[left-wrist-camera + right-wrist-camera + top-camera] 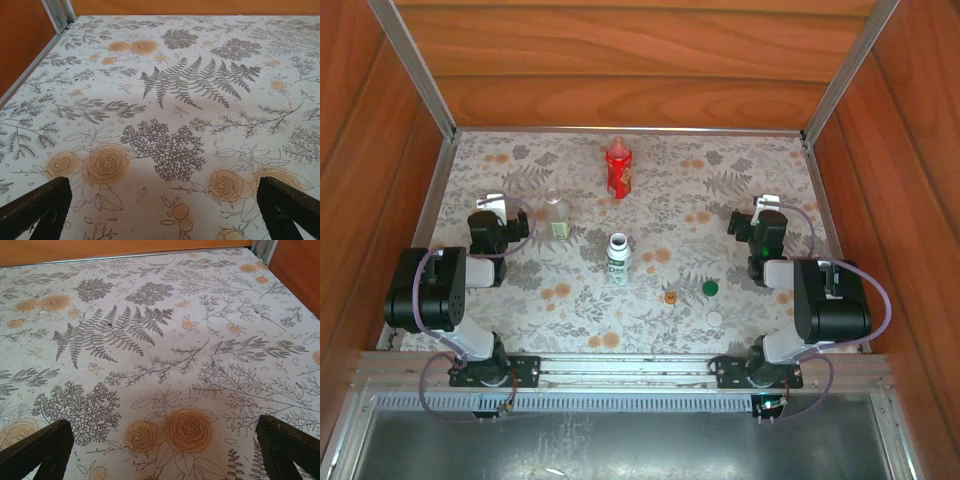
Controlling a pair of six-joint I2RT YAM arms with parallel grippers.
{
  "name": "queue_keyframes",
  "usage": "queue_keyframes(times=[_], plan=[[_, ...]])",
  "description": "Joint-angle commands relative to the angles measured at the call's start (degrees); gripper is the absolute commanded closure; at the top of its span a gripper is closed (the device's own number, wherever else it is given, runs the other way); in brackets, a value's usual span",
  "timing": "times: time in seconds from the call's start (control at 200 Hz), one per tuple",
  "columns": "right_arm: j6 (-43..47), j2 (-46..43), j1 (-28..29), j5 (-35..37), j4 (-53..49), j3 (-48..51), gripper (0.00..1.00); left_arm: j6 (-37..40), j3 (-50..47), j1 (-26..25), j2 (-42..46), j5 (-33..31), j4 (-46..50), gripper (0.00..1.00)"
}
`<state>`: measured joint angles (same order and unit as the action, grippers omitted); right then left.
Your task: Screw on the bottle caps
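Note:
Three bottles stand upright and uncapped on the floral table: the red bottle point(619, 170) at the back centre, the clear bottle point(557, 215) with a pale green label left of centre, and the white bottle point(618, 257) with a dark-green label in the middle. The caps lie loose near the front right: an orange-red cap point(670, 297), a green cap point(710, 288) and a white cap point(716, 319). My left gripper point(496, 207) rests at the left, near the clear bottle, open and empty point(165, 210). At the right, my right gripper point(763, 208) is open and empty point(165, 450).
Wooden walls and metal rails point(415, 60) enclose the table on three sides. The arm bases sit on a rail point(620, 368) at the near edge. Bare patterned tabletop lies ahead of both wrist cameras.

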<state>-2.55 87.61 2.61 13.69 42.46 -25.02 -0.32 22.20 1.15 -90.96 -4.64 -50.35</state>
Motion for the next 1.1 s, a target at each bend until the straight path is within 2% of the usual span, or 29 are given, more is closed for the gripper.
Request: queue_keyframes(times=[0.0,0.595,0.735,0.819,0.959,1.094], plan=[[-0.9,-0.2,0.2,1.2,0.6,-0.6,0.00,-0.8,0.4,0.4,0.6,0.4,-1.1,0.00],[-1.0,-0.4,0.2,1.1,1.0,-0.3,0.00,-1.0,0.3,0.5,0.5,0.5,-1.1,0.00],[0.6,-1.0,0.1,-2.6,1.0,-0.3,0.00,-0.9,-0.3,0.3,1.7,0.5,-1.2,0.00],[1.1,-4.8,0.1,-3.0,-0.6,0.5,0.00,-1.3,-1.8,0.1,5.1,-1.2,-1.1,0.00],[3.3,-16.5,0.1,-3.1,-11.4,0.8,0.00,-0.1,-5.8,-1.5,15.0,-5.2,-0.2,0.00],[5.2,-26.2,0.1,-6.4,-21.3,0.2,0.00,1.6,-9.4,-6.7,27.9,-12.6,4.6,0.00]])
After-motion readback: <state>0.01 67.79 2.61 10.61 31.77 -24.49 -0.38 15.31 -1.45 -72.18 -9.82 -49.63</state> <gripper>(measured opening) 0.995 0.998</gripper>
